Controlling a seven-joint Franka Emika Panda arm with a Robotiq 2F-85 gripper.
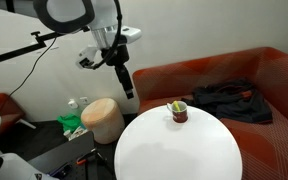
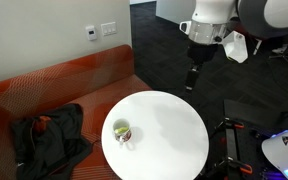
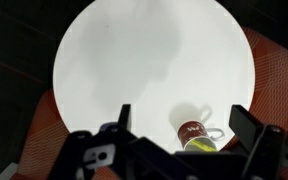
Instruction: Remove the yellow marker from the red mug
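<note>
Orange sofa behind, the round white worktop [image 1: 174,150] carries the small dark red mug [image 1: 180,114] near its sofa-side edge, with the short yellow-green marker [image 1: 176,105] poking out of the top. Our claw [image 1: 129,88] hangs high, fingers spread, well apart from the mug, towards the opposite edge. We must cross and descend.

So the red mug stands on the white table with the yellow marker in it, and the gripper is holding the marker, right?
Not quite. The red mug does stand on the white table with the yellow marker in it, but the gripper is not holding the marker: it hangs in the air, well apart from the mug, as both exterior views show.
</note>
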